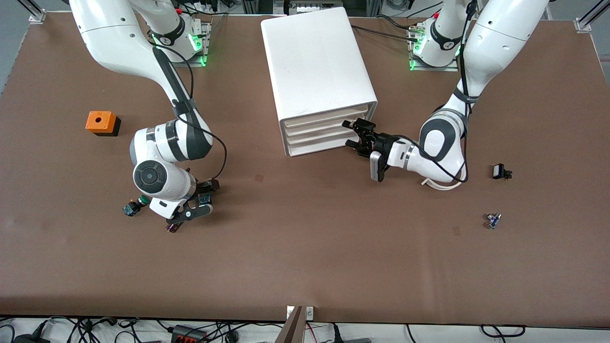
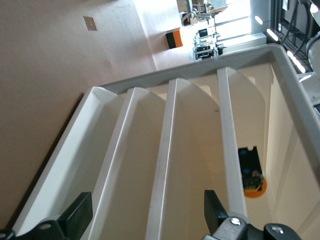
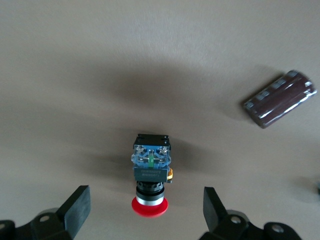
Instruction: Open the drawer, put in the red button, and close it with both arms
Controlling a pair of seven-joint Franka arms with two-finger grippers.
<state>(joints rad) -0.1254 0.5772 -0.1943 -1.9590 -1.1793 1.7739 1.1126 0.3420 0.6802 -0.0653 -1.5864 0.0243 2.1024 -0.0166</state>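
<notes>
Left claw (image 1: 353, 134): spreading wide at the drawer (image 1: 329, 125) fronts, gripping nothing.
Right claw (image 3: 145, 212): gaping wide, hovering over the red button (image 3: 150, 175) lying on the tabletop (image 1: 305, 247).
Nearby: brown cylinder (image 3: 280, 98) lying beside it.

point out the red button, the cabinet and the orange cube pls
red button (image 3: 149, 206): right wrist view, on the red cap.
cabinet (image 1: 315, 57): front view, middle of its white top face.
orange cube (image 1: 100, 120): front view, on its orange top, beside the hole.
</notes>
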